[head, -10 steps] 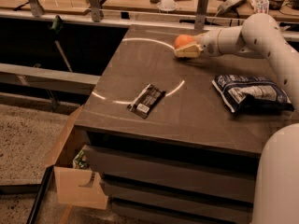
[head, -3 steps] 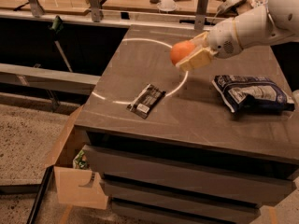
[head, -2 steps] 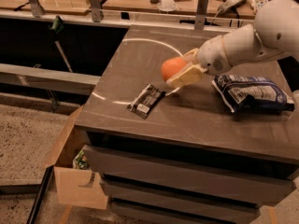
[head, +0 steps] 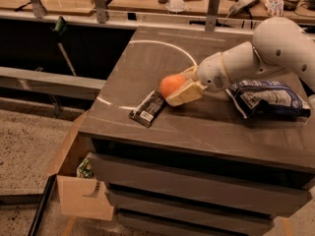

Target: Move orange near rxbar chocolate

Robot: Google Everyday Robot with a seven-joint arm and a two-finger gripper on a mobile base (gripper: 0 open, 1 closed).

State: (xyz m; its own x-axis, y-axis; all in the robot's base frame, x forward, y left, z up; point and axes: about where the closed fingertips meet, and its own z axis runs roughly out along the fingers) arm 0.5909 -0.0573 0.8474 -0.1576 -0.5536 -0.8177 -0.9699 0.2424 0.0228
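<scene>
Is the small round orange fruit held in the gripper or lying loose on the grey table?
Held: the gripper, beside the flat black bar wrapper, has cream fingers clamped on the orange fruit.

Rounded white arm [head: 278,45] ends in a cream claw [head: 178,86].

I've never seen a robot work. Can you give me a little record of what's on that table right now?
gripper: shut on the orange, above the table's middle
orange: held between the fingers, just beside the bar's far end
rxbar chocolate: lying flat, toward the table's left front
snack bag: right side, apart from the others
table: dark top
</scene>
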